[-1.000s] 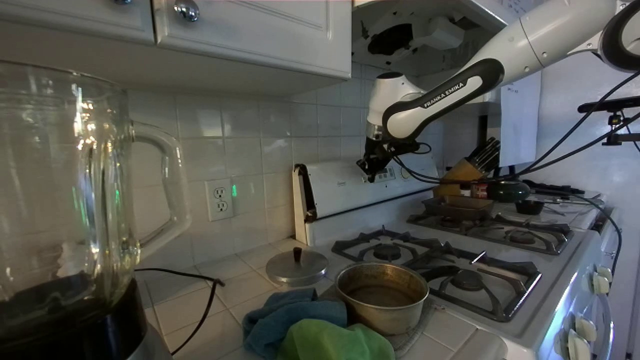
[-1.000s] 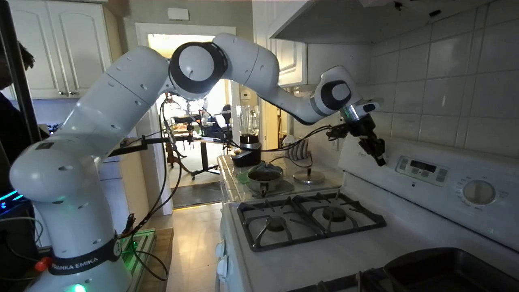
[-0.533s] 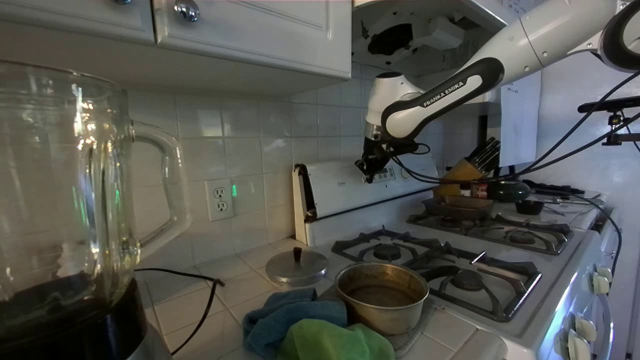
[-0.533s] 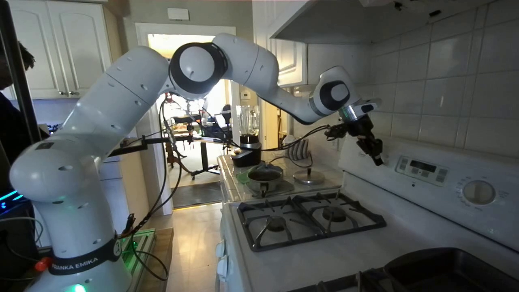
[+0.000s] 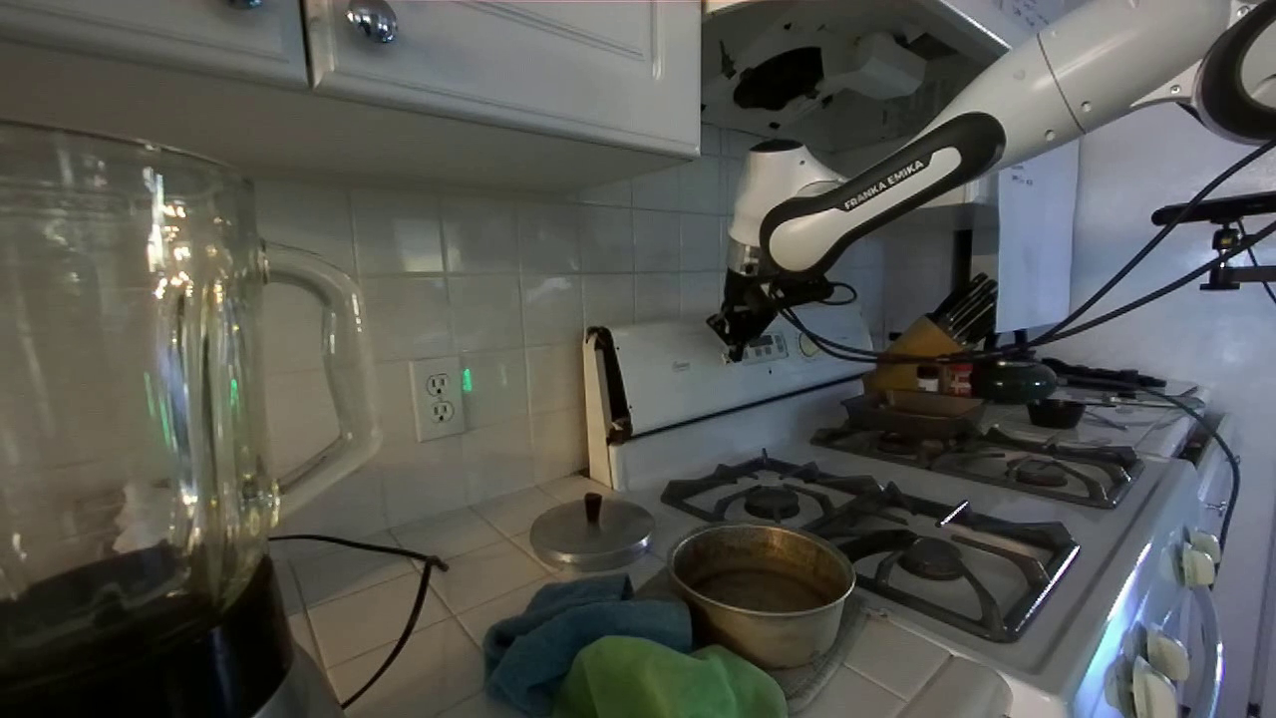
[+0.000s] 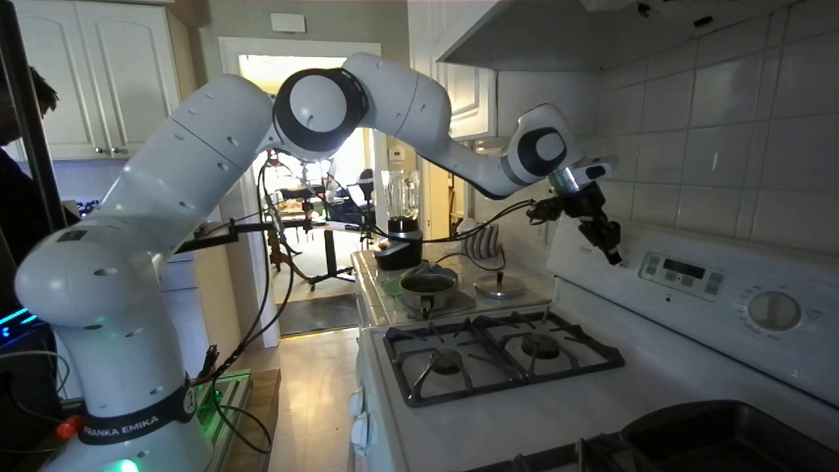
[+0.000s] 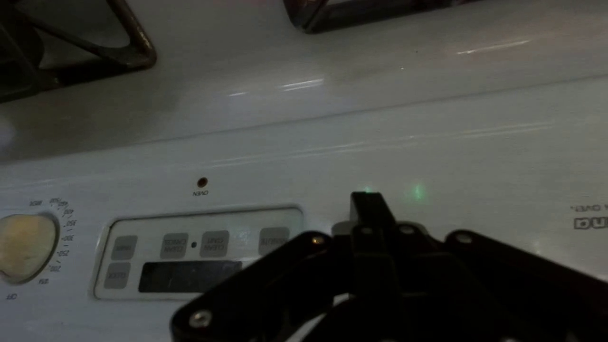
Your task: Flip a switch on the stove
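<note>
The white stove point(image 6: 491, 413) has an upright back panel point(image 5: 658, 374) with a keypad and display point(image 6: 682, 275) and a round oven knob point(image 6: 775, 311). In the wrist view, the keypad point(image 7: 190, 251) and knob point(image 7: 26, 247) lie left of the jaws, upside down. My gripper point(image 7: 368, 197) is shut, fingers together, holding nothing I can see. In both exterior views the gripper point(image 5: 735, 349) point(image 6: 614, 257) points down at the panel, beside the keypad. A grey rounded shape shows partly behind the jaws; I cannot tell what it is, or whether the fingertips touch the panel.
Black burner grates point(image 6: 505, 357) cover the cooktop below. A dark baking pan point(image 6: 741, 436) sits on a back burner. A pot point(image 5: 763, 588), a lid point(image 5: 591, 529) and cloths point(image 5: 668, 678) lie on the counter. A range hood point(image 6: 544, 39) overhangs the stove. Cables point(image 5: 1126, 289) hang from the arm.
My gripper has shifted very slightly, a little away from the keypad and then slightly back. The stove and the other objects have not moved.
</note>
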Controlling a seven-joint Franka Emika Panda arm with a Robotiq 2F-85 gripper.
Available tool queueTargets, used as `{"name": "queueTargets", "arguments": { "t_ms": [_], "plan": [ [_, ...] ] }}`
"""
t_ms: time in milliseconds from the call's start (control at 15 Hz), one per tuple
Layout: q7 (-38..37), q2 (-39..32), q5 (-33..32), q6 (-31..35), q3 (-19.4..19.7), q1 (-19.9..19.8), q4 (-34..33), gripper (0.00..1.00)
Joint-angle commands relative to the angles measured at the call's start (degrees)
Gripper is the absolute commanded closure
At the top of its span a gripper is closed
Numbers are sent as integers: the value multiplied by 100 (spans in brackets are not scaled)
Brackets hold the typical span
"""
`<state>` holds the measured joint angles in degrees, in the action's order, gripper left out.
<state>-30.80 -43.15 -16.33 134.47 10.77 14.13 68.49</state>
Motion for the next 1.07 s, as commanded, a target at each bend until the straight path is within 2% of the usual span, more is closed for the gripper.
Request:
{"name": "queueTargets", "arguments": {
  "t_ms": [0, 1000],
  "plan": [
    [41, -118, 172, -154, -99, -93, -246, 100],
    [38, -228, 281, -188, -141, -136, -344, 100]
  ]
}}
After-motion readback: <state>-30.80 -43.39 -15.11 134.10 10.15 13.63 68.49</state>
